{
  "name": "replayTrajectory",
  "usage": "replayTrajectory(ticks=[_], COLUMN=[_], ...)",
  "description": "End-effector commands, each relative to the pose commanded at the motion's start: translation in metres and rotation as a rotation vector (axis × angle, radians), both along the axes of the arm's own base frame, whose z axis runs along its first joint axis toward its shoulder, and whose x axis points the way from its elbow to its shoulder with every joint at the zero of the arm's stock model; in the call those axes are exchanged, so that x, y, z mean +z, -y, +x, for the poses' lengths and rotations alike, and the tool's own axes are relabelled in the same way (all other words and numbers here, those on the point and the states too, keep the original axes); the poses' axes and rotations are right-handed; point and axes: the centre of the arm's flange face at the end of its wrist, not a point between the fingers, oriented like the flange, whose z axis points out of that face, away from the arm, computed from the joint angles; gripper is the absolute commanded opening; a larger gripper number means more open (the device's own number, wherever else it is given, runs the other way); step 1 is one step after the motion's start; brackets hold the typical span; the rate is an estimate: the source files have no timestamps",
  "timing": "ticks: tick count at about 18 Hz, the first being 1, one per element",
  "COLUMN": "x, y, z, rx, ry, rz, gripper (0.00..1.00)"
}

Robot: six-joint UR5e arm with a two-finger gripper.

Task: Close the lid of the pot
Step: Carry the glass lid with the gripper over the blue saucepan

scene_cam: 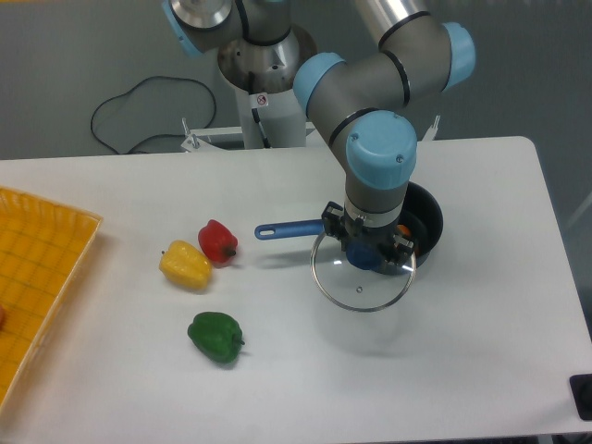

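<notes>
The pot (pixel 427 220) is a dark round saucepan at the table's right centre, mostly hidden behind the arm; its long blue handle (pixel 289 228) points left. Something orange shows inside it. The lid (pixel 361 277), a clear glass disc with a metal rim, hangs in front of and slightly left of the pot, partly overlapping its near rim. My gripper (pixel 372 253) points down over the lid and is shut on its blue centre knob. The lid seems to be held above the table, casting a shadow below it.
Three peppers lie left of the pot: a red pepper (pixel 217 241), a yellow pepper (pixel 186 265) and a green pepper (pixel 216 337). A yellow tray (pixel 42 268) sits at the table's left edge. The robot base (pixel 268 102) stands at the back.
</notes>
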Motion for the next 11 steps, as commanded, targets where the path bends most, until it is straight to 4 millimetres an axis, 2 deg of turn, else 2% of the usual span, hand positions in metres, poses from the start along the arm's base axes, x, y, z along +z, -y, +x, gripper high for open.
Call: replayTrajectory(ticks=[3,11], x=[-0.001,0.007], y=[0.003,0.037], z=[0.001,0.005], rx=[0.003,-0.046], ry=[0.002,0.014], rz=[0.0,0.022], gripper=[0.33,0.33])
